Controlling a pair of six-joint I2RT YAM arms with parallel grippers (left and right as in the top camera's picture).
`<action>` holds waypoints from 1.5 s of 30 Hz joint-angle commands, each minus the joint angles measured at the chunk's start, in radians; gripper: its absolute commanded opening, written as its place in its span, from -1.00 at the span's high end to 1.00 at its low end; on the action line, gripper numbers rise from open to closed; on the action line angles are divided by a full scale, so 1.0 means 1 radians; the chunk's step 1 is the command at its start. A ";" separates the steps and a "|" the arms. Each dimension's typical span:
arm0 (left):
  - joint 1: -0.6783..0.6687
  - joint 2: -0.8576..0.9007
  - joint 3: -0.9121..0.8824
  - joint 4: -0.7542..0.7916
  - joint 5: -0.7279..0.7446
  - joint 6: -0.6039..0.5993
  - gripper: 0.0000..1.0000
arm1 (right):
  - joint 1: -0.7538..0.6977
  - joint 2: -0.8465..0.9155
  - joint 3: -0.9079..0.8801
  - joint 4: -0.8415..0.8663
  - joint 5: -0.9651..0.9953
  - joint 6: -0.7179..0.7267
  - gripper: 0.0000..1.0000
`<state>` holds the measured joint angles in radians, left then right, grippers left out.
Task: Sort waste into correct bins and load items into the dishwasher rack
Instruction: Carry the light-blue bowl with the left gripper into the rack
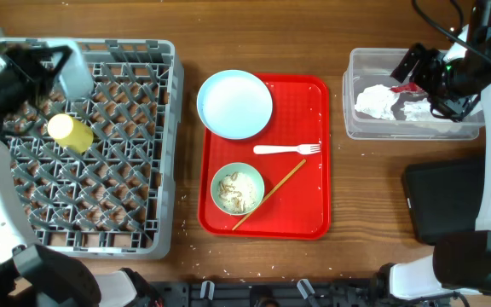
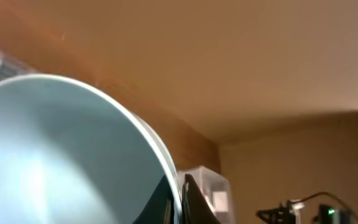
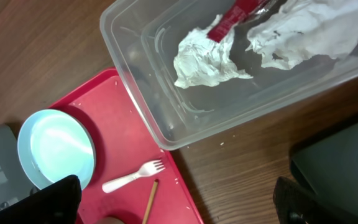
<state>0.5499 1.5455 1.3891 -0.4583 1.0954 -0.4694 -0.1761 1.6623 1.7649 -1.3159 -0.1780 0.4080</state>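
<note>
My left gripper (image 1: 54, 64) is shut on the rim of the light blue bowl (image 1: 73, 70) and holds it tilted over the back left of the grey dishwasher rack (image 1: 164, 153). In the left wrist view the jaws (image 2: 179, 200) pinch the bowl's rim (image 2: 61, 155). The yellow cup (image 1: 71, 132) lies in the rack. The plate (image 1: 234, 103), the fork (image 1: 286, 149) and the green bowl (image 1: 237, 189) with crumbs sit on the red tray (image 1: 314, 205). My right gripper (image 1: 414, 66) is open and empty above the clear tub (image 1: 352, 94), which holds white napkins (image 3: 207, 56) and a red wrapper (image 3: 232, 18).
The black bin (image 1: 446, 200) stands in front of the clear tub at the right. A wooden chopstick (image 1: 269, 194) lies beside the green bowl on the tray. Small crumbs dot the tray and the table near the rack.
</note>
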 commanded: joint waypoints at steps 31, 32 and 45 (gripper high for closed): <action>0.147 0.356 0.004 0.234 0.014 -0.167 0.11 | -0.001 -0.017 0.002 0.003 0.010 0.012 -1.00; 0.159 0.325 0.004 0.179 -0.049 -0.164 0.09 | -0.001 -0.017 0.002 0.003 0.010 0.012 -0.99; -0.017 0.066 0.004 -0.061 -0.619 0.122 0.92 | -0.001 -0.017 0.002 0.003 0.010 0.012 -1.00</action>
<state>0.6350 1.6093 1.3960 -0.5282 0.5823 -0.5022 -0.1761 1.6623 1.7649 -1.3159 -0.1780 0.4080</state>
